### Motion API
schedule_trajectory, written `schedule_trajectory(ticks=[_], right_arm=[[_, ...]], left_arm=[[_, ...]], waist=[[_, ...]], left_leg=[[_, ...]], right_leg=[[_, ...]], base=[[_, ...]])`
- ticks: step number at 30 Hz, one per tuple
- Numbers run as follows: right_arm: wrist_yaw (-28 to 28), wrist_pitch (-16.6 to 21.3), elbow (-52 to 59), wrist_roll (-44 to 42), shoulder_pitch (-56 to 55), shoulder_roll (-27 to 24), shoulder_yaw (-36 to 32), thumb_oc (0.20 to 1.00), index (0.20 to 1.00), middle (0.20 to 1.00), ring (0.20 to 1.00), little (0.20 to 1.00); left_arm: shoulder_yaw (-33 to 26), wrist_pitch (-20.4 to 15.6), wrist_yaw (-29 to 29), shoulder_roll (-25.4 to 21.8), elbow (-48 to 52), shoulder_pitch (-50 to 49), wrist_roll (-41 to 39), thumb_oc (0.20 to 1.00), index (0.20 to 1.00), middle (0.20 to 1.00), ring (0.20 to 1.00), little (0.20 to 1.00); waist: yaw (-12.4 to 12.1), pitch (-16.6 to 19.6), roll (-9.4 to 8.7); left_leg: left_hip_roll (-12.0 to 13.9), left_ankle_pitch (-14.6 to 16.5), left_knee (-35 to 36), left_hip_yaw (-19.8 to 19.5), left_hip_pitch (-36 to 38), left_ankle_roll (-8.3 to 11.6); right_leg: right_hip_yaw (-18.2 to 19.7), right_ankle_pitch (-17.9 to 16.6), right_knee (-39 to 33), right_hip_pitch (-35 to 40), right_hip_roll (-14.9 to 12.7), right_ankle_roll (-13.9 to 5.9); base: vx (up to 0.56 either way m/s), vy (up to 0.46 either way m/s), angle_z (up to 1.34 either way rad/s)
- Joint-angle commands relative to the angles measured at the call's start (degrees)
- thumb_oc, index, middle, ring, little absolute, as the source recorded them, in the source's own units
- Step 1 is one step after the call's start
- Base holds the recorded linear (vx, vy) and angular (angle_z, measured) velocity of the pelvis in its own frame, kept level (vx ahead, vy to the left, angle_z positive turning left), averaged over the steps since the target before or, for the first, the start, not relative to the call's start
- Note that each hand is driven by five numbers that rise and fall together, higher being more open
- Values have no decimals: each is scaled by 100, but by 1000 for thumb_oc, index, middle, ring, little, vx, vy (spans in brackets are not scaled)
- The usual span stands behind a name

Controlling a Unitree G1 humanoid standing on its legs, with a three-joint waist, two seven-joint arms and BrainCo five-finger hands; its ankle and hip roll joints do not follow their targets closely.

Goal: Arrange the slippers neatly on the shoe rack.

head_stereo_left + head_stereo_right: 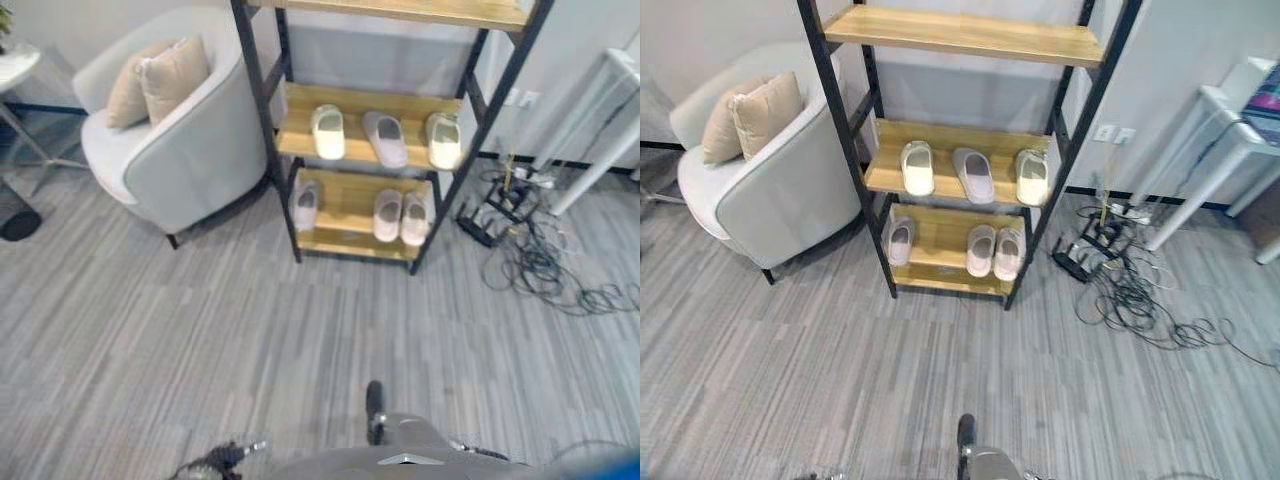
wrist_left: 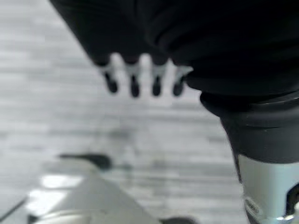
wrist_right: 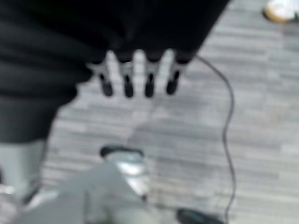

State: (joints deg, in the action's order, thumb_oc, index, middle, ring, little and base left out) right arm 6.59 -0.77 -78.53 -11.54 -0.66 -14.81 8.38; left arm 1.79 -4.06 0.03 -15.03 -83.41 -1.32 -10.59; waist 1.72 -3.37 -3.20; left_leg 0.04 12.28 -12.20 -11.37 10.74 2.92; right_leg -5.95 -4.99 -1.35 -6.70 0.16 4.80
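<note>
I have the shoe rack ahead, well apart from me across the floor, an armchair beside its left end. On its middle shelf sit three slippers: a cream slipper toward the left end, a grey slipper in the centre lying slightly askew, and another cream one at the right end. The bottom shelf carries a lone pink slipper at its left end and a pink pair side by side toward the right.

My left hand and right hand hang with fingers straight and loose, gripping nothing.

I judge the mismatched grey one needs sorting. I would step closer first, minding the tangle of cables by the rack's right foot.
</note>
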Motion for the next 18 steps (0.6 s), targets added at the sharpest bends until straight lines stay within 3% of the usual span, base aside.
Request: schedule_trajectory(ticks=[1,2,3,4,5,8,9,12,14,18], right_arm=[[38,45,-92,-44,-4,-130,141,1000,1000,1000,1000,1000],[12,60,-72,-58,52,-158,154,1000,1000,1000,1000,1000],[12,60,-72,-58,52,-158,154,1000,1000,1000,1000,1000],[-42,61,-40,-47,129,-224,184,1000,1000,1000,1000,1000],[-81,61,-33,-47,160,-241,206,1000,1000,1000,1000,1000],[-185,76,5,12,230,-288,274,1000,1000,1000,1000,1000],[-212,88,51,63,243,-295,299,1000,1000,1000,1000,1000],[-292,134,135,142,231,-271,357,1000,1000,1000,1000,1000],[-321,164,171,237,245,-273,358,1000,1000,1000,1000,1000],[-338,148,227,461,352,-329,411,1000,1000,1000,1000,1000]], left_arm=[[-98,-49,-18,-169,-143,464,-253,1000,1000,1000,1000,1000],[-76,-55,-2,-161,-87,497,-300,1000,1000,1000,1000,1000],[-76,-55,-2,-160,-87,497,-300,1000,1000,1000,1000,1000],[-24,-78,67,-128,31,533,-347,1000,1000,1000,1000,1000],[3,-84,98,-110,80,557,-378,1000,1000,1000,1000,1000],[39,-95,170,-80,112,550,-375,1000,1000,1000,1000,1000],[54,-108,184,-75,96,534,-373,1000,1000,1000,1000,1000],[338,-113,205,-52,18,521,-145,1000,1000,1000,1000,1000],[367,-52,229,-73,-171,452,120,1000,1000,1000,1000,1000],[183,-38,300,-294,-181,411,188,1000,1000,1000,1000,1000]], waist=[[-4,18,-76],[-36,-27,-146],[-35,-25,-144],[-118,-100,-258],[-161,-133,-284],[-304,-109,-326],[-350,-117,-297],[-476,-145,-173],[-423,-82,-79],[-403,81,-92]], left_leg=[[-176,-891,-421,145,-534,57],[-144,-1104,-1082,296,-926,100],[-144,-1102,-1087,295,-931,100],[33,-1175,-1800,755,-1411,30],[95,-1113,-1841,919,-1585,-27],[145,-711,-848,1006,-1789,-139],[190,-826,-313,901,-1764,-90],[323,-1653,753,216,-2075,70],[367,-1630,1117,199,-1825,92],[172,-1484,1108,340,-1538,-13]], right_leg=[[147,250,620,55,-391,-921],[108,311,603,177,-422,-838],[107,311,604,175,-421,-838],[21,510,574,417,-446,-701],[-16,573,577,493,-459,-677],[-52,785,531,734,-471,-721],[-30,865,543,810,-454,-732],[203,1019,531,1060,-302,-730],[281,1094,561,1127,-291,-781],[517,943,568,1174,-536,-937]], base=[[169,-148,5],[95,-101,-17],[129,-173,-6],[143,-151,2],[218,-170,23],[244,7,22],[259,104,2],[260,106,-23],[236,151,-50],[238,158,-76]])
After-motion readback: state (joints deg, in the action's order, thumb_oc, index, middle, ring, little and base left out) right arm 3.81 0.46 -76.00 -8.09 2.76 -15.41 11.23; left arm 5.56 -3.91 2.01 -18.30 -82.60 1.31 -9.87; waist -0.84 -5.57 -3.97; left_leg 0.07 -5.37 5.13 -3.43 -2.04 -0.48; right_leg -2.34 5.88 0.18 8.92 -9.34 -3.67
